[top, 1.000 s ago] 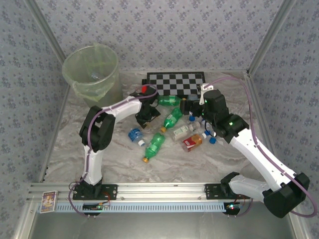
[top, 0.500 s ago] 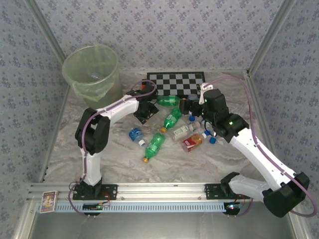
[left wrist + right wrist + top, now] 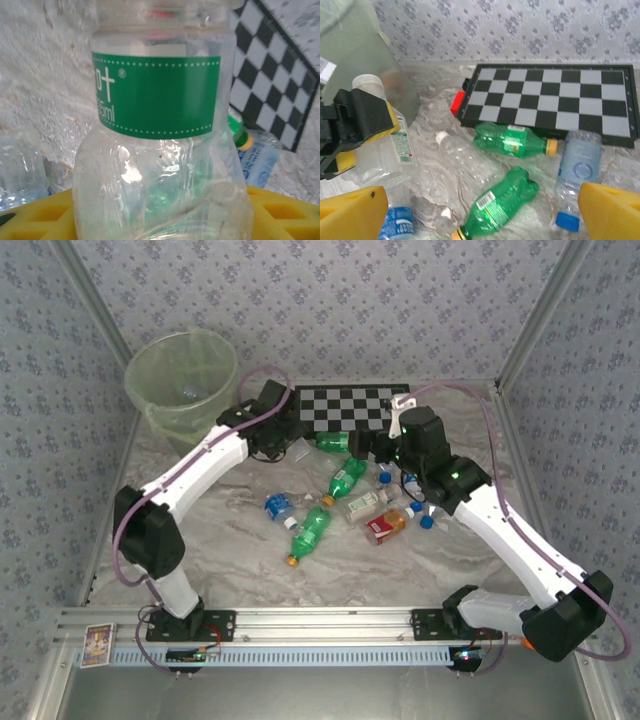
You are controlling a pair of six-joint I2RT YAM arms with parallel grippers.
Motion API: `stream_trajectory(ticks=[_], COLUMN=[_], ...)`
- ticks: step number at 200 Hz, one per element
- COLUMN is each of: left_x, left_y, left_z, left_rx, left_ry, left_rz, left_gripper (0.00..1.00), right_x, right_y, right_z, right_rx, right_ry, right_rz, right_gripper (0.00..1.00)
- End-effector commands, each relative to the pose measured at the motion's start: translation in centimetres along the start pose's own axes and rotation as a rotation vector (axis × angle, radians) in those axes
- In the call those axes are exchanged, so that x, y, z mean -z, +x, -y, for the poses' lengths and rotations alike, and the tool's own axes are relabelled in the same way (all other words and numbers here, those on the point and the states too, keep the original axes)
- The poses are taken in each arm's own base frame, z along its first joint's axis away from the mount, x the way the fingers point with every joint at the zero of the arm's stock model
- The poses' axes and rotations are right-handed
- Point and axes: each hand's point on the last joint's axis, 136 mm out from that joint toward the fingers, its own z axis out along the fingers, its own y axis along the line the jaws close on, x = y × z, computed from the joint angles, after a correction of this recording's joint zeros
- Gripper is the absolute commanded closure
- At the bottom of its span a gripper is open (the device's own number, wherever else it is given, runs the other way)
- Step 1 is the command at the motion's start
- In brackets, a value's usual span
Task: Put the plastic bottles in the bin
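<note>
My left gripper (image 3: 281,442) is shut on a clear plastic bottle (image 3: 157,165) with a green label. It holds the bottle above the table, just right of the bin (image 3: 152,408), a pale-green translucent bucket. From the right wrist, the held bottle (image 3: 382,147) shows its white cap up, beside the bin (image 3: 365,60). My right gripper (image 3: 480,212) is open over loose bottles: two green ones (image 3: 512,140) (image 3: 502,200), a clear blue-capped one (image 3: 575,172) and a clear white-capped one (image 3: 465,157). From above, green bottles (image 3: 346,478) (image 3: 312,530), a blue-labelled one (image 3: 275,507) and a red-labelled one (image 3: 385,526) lie mid-table.
A black-and-white checkerboard (image 3: 350,405) lies at the back of the table, right behind the bottles. Patterned walls close in the back and both sides. A metal rail (image 3: 320,622) runs along the near edge.
My left arm has swung back and left toward the bin, carrying the clear bottle up from the pile. The right gripper has edged slightly toward the back.
</note>
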Motion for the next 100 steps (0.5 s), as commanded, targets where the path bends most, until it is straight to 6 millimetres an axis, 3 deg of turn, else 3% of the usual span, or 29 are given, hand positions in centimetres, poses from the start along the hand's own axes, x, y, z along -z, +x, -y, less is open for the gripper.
stream_trajectory(ticks=[1, 47, 100], left_x=[5.1, 11.5, 15.5], left_y=[-4.0, -9.1, -15.4], left_z=[1.1, 2.3, 0.6], left_rx=[-0.079, -0.138, -0.091], left_ry=[0.038, 0.11, 0.104], left_rz=[0.154, 0.328, 0.428], left_gripper=[0.39, 0.39, 0.4], right_x=[0.5, 0.2, 0.3], right_y=[-3.1, -5.4, -6.5], right_z=[-2.0, -4.4, -6.2], right_rx=[0.021, 0.06, 0.106], right_ry=[-0.064, -0.118, -0.146], right_rz=[0.076, 0.112, 0.136], right_gripper=[0.01, 0.01, 0.01])
